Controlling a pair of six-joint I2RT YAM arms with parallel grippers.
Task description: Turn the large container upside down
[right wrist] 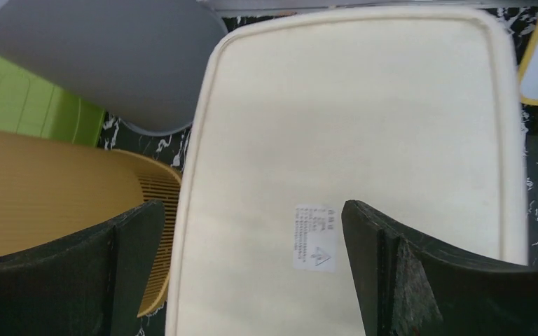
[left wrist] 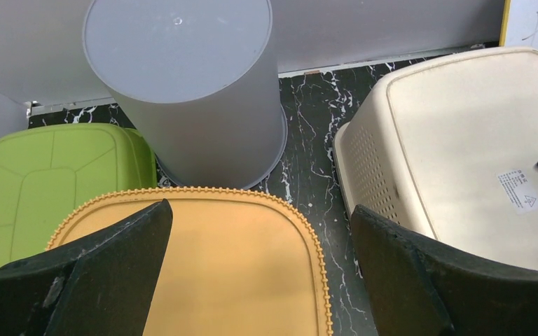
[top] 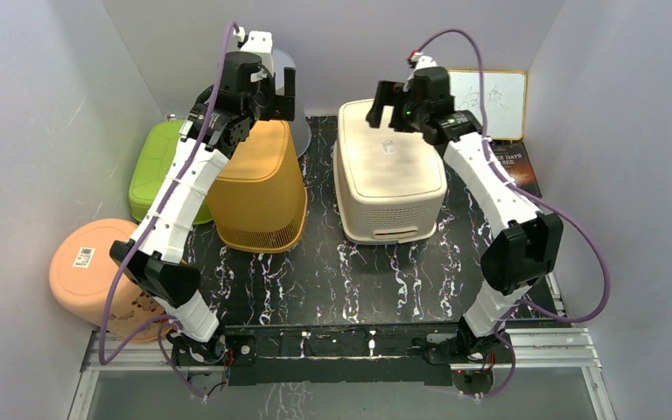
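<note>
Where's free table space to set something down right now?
Widest bare patch: the black tabletop in front of the orange basket and cream container, toward the near edge. A narrow lane runs between those two. Back left is crowded: green tub, grey bin and orange basket sit close together.

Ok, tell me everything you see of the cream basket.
The cream basket is rectangular, plastic-looking, with rounded corners and perforated sides. It stands base up on the marbled mat, a white sticker on the base, a handle slot at its near end. The orange basket stands apart beside it; the open right gripper hangs over its far end.
</note>
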